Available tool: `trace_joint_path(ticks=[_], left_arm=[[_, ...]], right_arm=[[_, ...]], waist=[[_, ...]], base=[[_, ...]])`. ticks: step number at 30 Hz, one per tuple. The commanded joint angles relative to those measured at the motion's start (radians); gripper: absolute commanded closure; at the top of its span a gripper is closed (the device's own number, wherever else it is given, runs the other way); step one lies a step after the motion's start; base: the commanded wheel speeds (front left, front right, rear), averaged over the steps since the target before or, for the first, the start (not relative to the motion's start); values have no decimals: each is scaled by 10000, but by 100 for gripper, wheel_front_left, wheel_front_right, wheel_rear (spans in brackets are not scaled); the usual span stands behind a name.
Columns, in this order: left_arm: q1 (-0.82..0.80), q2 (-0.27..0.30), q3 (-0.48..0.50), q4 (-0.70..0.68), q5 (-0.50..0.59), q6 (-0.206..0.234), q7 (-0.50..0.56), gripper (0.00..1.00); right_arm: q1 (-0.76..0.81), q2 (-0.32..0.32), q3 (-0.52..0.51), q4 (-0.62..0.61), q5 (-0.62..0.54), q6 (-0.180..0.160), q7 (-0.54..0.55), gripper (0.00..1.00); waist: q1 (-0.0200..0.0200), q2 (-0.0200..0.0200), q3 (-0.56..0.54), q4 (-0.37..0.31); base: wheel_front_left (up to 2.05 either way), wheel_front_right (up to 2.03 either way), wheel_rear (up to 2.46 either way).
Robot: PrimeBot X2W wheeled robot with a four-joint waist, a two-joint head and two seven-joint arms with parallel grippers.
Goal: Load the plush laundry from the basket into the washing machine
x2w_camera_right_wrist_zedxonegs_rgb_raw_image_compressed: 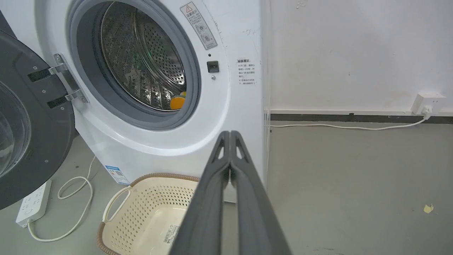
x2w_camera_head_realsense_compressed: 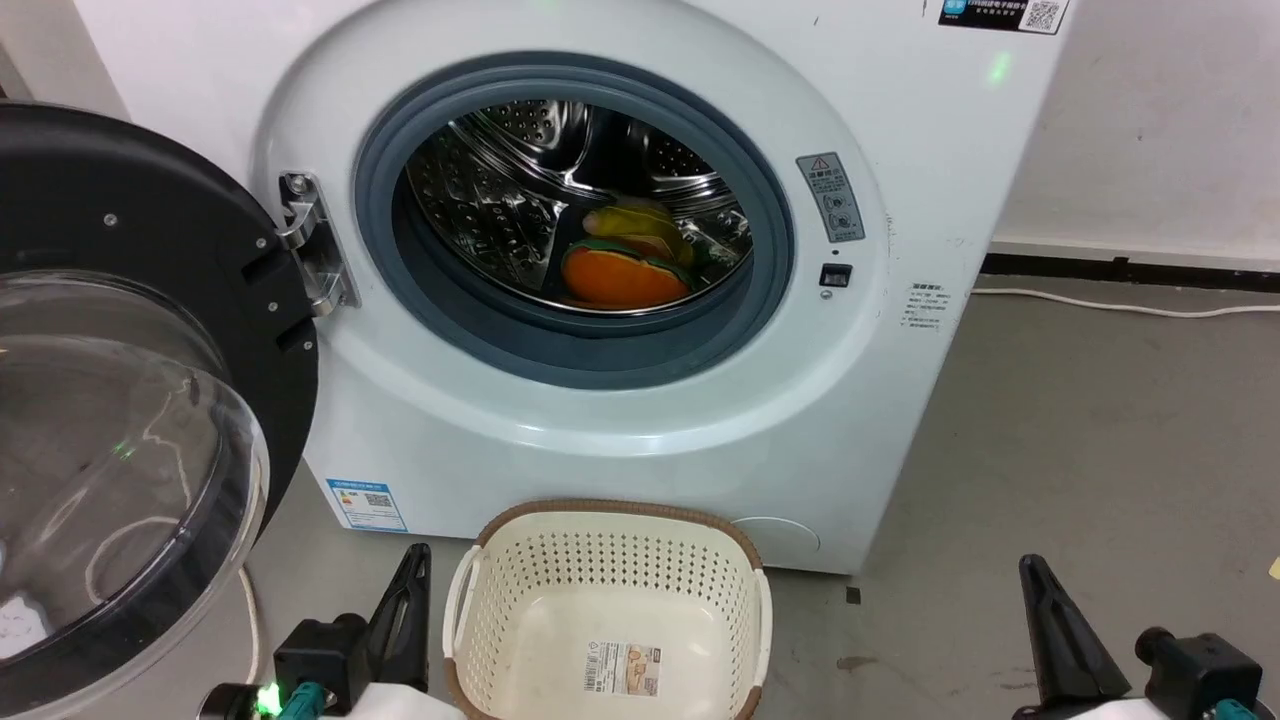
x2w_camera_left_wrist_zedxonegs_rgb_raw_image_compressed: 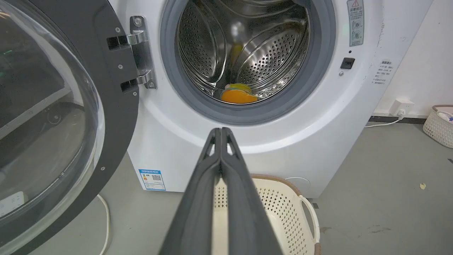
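Floor (x2w_camera_head_realsense_compressed: 1080,450): smooth grey concrete, scuffed and spotted in places. A small yellow scrap (x2w_camera_right_wrist_zedxonegs_rgb_raw_image_compressed: 428,208) lies on it off to the right.

Wall (x2w_camera_right_wrist_zedxonegs_rgb_raw_image_compressed: 354,53): white and marked, with a black skirting strip (x2w_camera_right_wrist_zedxonegs_rgb_raw_image_compressed: 354,118) along its foot. A white cable (x2w_camera_right_wrist_zedxonegs_rgb_raw_image_compressed: 336,126) runs over the floor beside the strip to a wall socket (x2w_camera_right_wrist_zedxonegs_rgb_raw_image_compressed: 426,101). A power strip (x2w_camera_right_wrist_zedxonegs_rgb_raw_image_compressed: 33,203) with a looped cord lies on the floor near the open door.

Washing machine (x2w_camera_head_realsense_compressed: 600,440): white front-loader standing on the floor. Door (x2w_camera_head_realsense_compressed: 130,400) is swung wide to the left on its metal hinge (x2w_camera_head_realsense_compressed: 310,240). A grey seal (x2w_camera_head_realsense_compressed: 580,350) rings the opening. The steel drum (x2w_camera_head_realsense_compressed: 500,200) is perforated and shiny.

Plush burger (x2w_camera_head_realsense_compressed: 620,275): inside the drum, resting on its bottom toward the right. The orange bun faces the opening, with green and yellow layers behind it.

Basket (x2w_camera_head_realsense_compressed: 610,508): cream, perforated, brown rim. It stands upright on the floor just in front of the machine. A label sticker (x2w_camera_head_realsense_compressed: 622,668) shows on its bottom.

Left hand (x2w_camera_left_wrist_zedxonegs_rgb_raw_image_compressed: 221,131): fingers pressed together along their length, gripping nothing. It sits low beside the basket's left handle and points at the machine front.

Right hand (x2w_camera_right_wrist_zedxonegs_rgb_raw_image_compressed: 230,134): fingers likewise closed tip to tip, gripping nothing. It is well right of the basket, over the floor.

A second perforated basket (x2w_camera_left_wrist_zedxonegs_rgb_raw_image_compressed: 439,125) stands by the wall at the far right of the left wrist view.
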Motion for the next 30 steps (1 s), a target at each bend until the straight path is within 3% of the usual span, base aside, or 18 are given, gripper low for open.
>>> trace_joint_path(ticks=[1,30], left_arm=[[-113,-62,73,-77,101,-22,42,100],[-247,-349,582,-358,743,-208,607,100]], right_arm=[[-214,1,20,-80,-114,2,51,100],[-579,1,101,-205,-773,4,646,100]], waist=[[0,0,1,-4],[0,0,85,-251]], base=[[0,0,0],[0,0,0]])
